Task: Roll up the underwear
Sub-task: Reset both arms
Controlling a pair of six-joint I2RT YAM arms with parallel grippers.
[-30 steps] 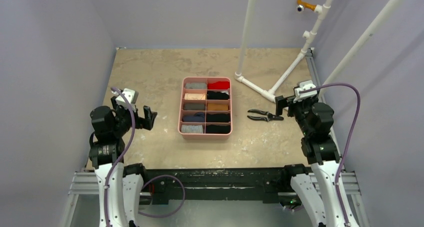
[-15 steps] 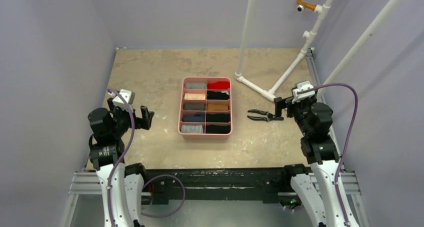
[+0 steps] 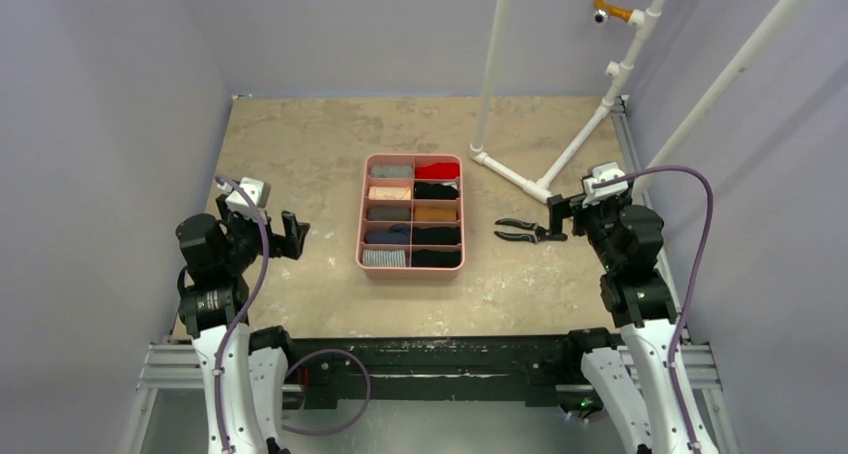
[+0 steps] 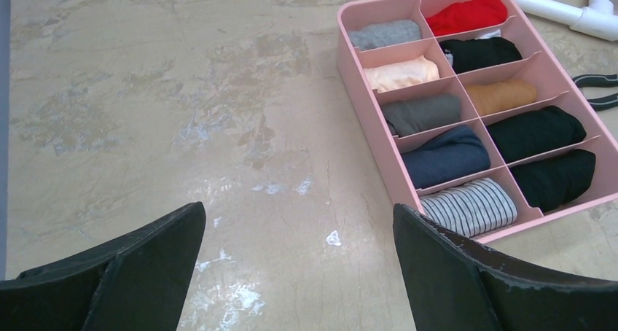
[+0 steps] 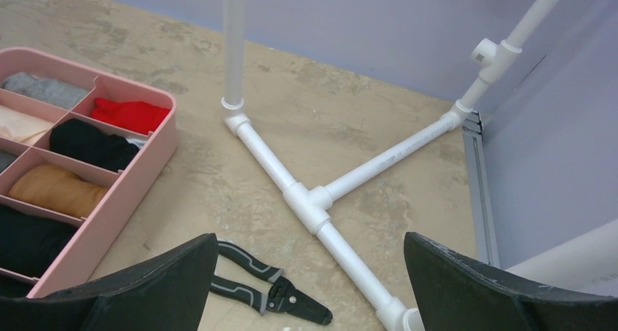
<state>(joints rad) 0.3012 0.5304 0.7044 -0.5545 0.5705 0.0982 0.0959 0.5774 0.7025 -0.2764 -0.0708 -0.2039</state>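
A pink divided tray [image 3: 361,244] stands mid-table and holds rolled garments. A grey fine-striped roll [image 3: 384,258] fills its near left compartment; it also shows in the left wrist view [image 4: 470,205]. No orange-red edge shows on it. Plain black rolls [image 3: 437,258] fill the near right compartments [image 4: 554,178]. No garment lies loose on the table. My left gripper [image 3: 293,234] hangs left of the tray, open and empty [image 4: 297,211]. My right gripper [image 3: 560,212] hangs right of the tray, open and empty [image 5: 310,238].
Black-handled pliers [image 3: 530,234] lie on the table between the tray and my right gripper, just below it in the right wrist view [image 5: 270,283]. A white pipe frame [image 3: 510,174] stands at the back right [image 5: 313,200]. Purple walls close in the table.
My left gripper drew back a little to the left, away from the tray, then held still. My right arm shifted only slightly. The tray and pliers have not moved.
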